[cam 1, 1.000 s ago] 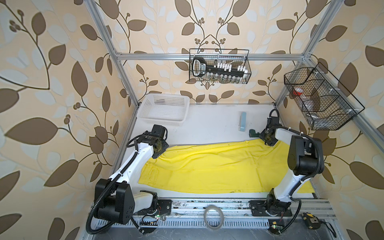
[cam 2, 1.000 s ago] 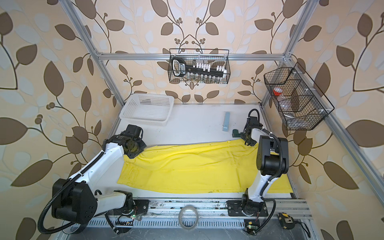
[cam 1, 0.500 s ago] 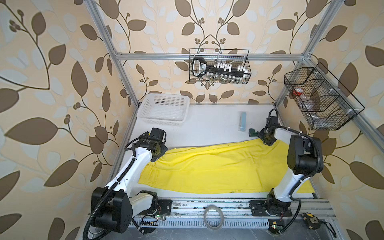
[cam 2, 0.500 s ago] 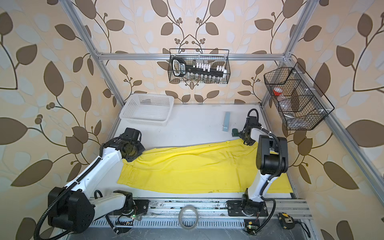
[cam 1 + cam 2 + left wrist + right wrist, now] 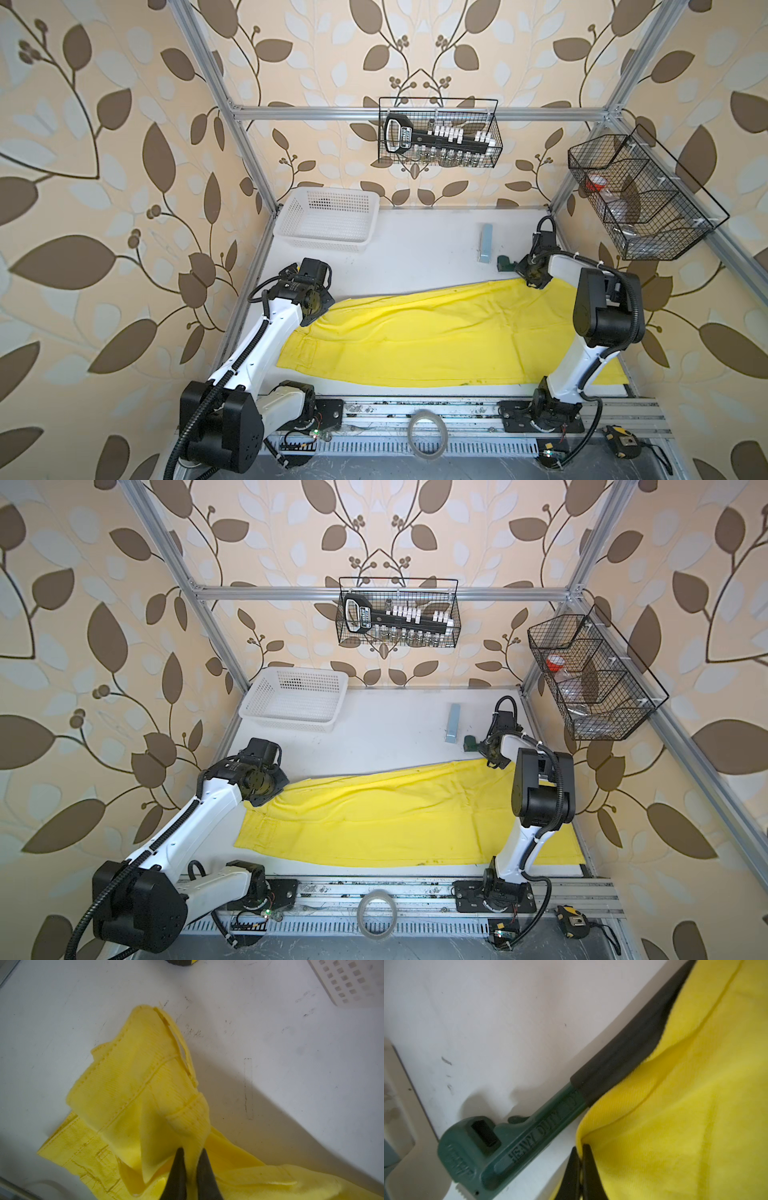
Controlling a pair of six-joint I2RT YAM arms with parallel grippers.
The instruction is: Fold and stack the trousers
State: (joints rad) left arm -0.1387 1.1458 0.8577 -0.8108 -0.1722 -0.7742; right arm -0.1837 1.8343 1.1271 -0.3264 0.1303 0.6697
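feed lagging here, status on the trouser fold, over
Left gripper shut on trousers, waist corner. Right gripper shut on their far edge. Green wrench handle under cloth beside it.

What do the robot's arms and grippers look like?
Both match. The left arm and right arm have smooth white links between chunky black joint housings, with a black ribbed cable conduit looping alongside each. The left gripper and right gripper end in slim, black, tapered fingers. No markings are readable.
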